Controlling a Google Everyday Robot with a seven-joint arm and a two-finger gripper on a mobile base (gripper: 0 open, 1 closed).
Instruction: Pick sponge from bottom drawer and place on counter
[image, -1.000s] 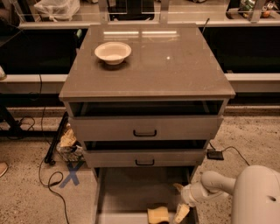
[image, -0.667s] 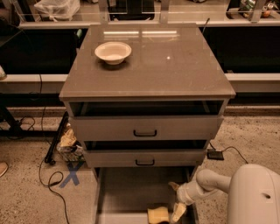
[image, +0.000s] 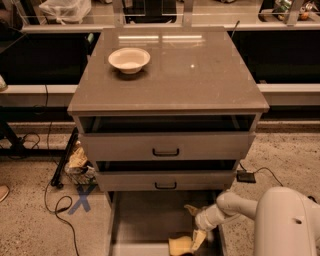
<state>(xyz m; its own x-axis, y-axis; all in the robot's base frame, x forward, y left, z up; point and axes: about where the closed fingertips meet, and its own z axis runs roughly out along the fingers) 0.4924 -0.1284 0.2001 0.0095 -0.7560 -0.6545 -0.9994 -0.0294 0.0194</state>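
The pale yellow sponge (image: 179, 245) lies on the floor of the pulled-out bottom drawer (image: 145, 220), near its front edge. My gripper (image: 195, 224) is low inside the drawer, just right of the sponge and open. One cream fingertip (image: 199, 239) is against the sponge's right side and the other (image: 191, 209) points towards the back. My white arm (image: 235, 205) comes in from the lower right. The glossy grey-brown counter (image: 200, 75) tops the cabinet.
A cream round bowl (image: 129, 59) sits on the counter at the back left. The two upper drawers with black handles (image: 165, 152) stand slightly ajar. Cables, a crumpled bag (image: 80, 167) and a blue X mark (image: 81, 202) are on the floor to the left.
My gripper has moved left inside the bottom drawer, closing the gap to the sponge. The sponge has not moved.
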